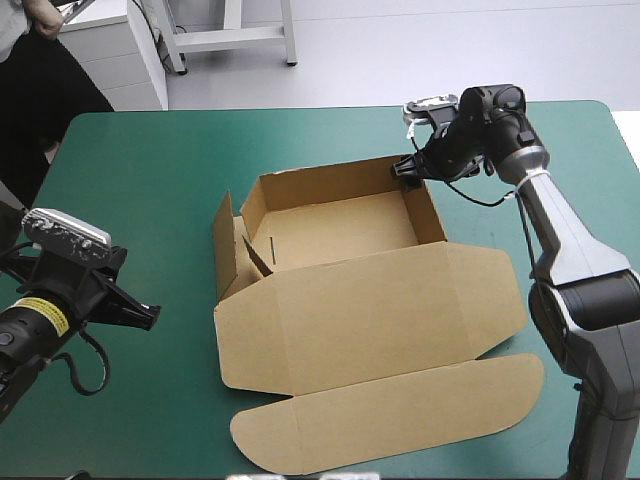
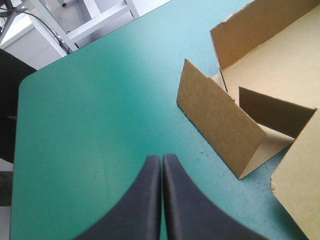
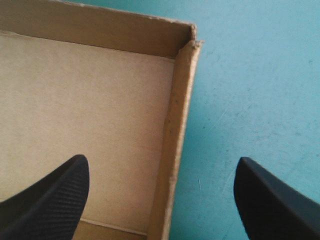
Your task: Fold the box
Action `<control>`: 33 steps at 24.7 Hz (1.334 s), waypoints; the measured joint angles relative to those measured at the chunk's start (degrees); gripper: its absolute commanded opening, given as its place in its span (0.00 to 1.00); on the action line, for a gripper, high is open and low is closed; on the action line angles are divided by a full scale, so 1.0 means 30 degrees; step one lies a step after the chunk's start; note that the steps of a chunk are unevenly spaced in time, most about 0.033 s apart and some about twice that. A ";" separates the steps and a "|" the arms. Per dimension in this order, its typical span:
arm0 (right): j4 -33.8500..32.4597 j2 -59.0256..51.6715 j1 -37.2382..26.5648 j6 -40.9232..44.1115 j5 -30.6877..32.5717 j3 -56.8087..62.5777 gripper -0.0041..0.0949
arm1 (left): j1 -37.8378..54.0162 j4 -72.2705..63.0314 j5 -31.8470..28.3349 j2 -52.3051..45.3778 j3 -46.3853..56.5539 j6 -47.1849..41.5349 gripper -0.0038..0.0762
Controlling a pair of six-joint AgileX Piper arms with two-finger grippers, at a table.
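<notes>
Brown board: from above you have one box (image 1: 340,290) lying mid-tabletop (image 1: 150,180), tray raised and lid flat. It is probably stiff and light, so grip a wall's edge. There are two pincers. Left wrist: the left pincer (image 2: 161,159) is clenched and empty, well left of the box's loose flap. Right wrist: the right pincer (image 3: 162,162) is spread, straddling a box wall.

The left arm comes in low from the left, its left hand (image 2: 161,165) pressed together into one pointed arch. The right arm stretches far forward, wrist bent downward, its right hand (image 3: 161,162) spread wide.
</notes>
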 measured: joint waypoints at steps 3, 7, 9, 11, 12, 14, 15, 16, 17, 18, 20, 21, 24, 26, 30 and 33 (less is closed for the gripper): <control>0.0379 0.1468 0.0000 0.0117 -0.0036 0.0000 0.79 | 0.0000 0.0000 0.0000 0.0000 0.0000 -0.0045 0.04; 0.0710 0.1813 0.0000 0.0082 -0.0108 0.0501 0.70 | 0.0000 0.0000 0.0000 0.0000 0.0000 -0.0119 0.04; 0.0595 0.1813 0.0000 0.0082 -0.0108 0.0955 0.59 | 0.0000 0.0000 0.0000 0.0000 0.0000 -0.0119 0.04; 0.0525 0.1848 0.0000 0.0082 -0.0108 0.1174 0.51 | 0.0000 0.0000 0.0000 0.0000 0.0000 -0.0119 0.04; 0.0525 0.1876 0.0000 0.0082 -0.0108 0.1174 0.46 | 0.0000 0.0000 0.0000 0.0000 0.0000 -0.0119 0.04; 0.0525 0.1882 0.0000 0.0082 -0.0108 0.1174 0.33 | 0.0000 0.0000 0.0000 0.0000 0.0000 -0.0119 0.04; 0.0507 0.1882 0.0000 0.0082 -0.0126 0.1174 0.25 | 0.0000 0.0000 0.0000 0.0000 0.0000 -0.0119 0.04; 0.0406 0.1882 0.0000 0.0082 -0.0124 0.1174 0.13 | 0.0000 0.0000 0.0000 0.0000 0.0000 -0.0119 0.04; 0.0276 0.1882 0.0000 0.0082 -0.0124 0.1174 0.04 | 0.0000 0.0000 0.0000 0.0000 0.0000 -0.0119 0.04; 0.0209 0.1898 0.0000 0.0082 -0.0124 0.1174 0.02 | 0.0000 0.0000 0.0000 0.0000 0.0000 -0.0119 0.04; 0.0079 0.1897 -0.0038 0.0072 -0.0124 0.1174 0.02 | 0.0000 0.0000 0.0000 0.0000 0.0000 -0.0119 0.04; 0.0057 0.1897 -0.0038 0.0072 -0.0188 0.1174 0.02 | 0.0000 0.0000 0.0000 0.0000 0.0000 -0.0119 0.04; 0.0022 0.1917 -0.0038 0.0010 -0.0229 0.1174 0.02 | 0.0000 0.0000 0.0000 0.0000 0.0000 -0.0119 0.04; 0.0039 0.1917 -0.0083 -0.0068 -0.0191 0.1147 0.02 | 0.0000 0.0000 0.0000 0.0000 0.0000 -0.0191 0.04; 0.0000 0.1769 -0.0554 -0.0124 -0.0191 0.1053 0.02 | 0.0000 0.0000 0.0041 0.0000 0.0000 -0.0449 0.04; -0.0016 0.0991 -0.1077 -0.0390 -0.0172 0.1053 0.02 | 0.0000 0.0000 0.0083 0.0000 0.0000 -0.0487 0.04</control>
